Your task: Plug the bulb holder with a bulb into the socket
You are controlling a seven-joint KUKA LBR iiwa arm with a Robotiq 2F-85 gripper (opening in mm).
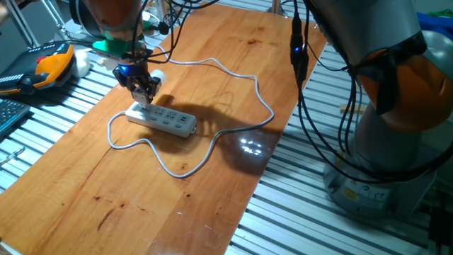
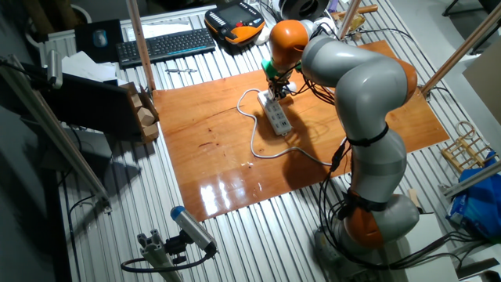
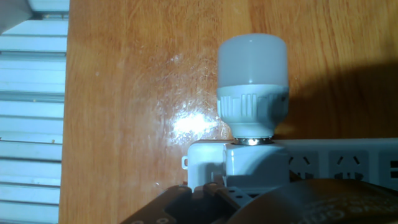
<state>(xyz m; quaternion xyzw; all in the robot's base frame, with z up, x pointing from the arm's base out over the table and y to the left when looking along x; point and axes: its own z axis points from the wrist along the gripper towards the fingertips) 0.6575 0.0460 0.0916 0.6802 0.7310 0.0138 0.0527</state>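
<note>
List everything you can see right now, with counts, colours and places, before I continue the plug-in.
power strip: one, white, mid-table
cable: one, pale grey, looping around the strip
bulb: one, white, sticking out sideways at the strip's end
bulb holder: one, white, on the strip's end outlet
table: one, orange-brown wood
keyboard: one, black, beyond the table
pendant: one, orange-black, beside the keyboard
arm: one, grey-orange
gripper: one, dark, at the holder; jaws partly closed

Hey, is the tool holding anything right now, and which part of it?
Apparently the bulb holder, gripped by its white body at the power strip end; the bulb sticks out free. The tool fingers' contact is hidden, so not certain.
</note>
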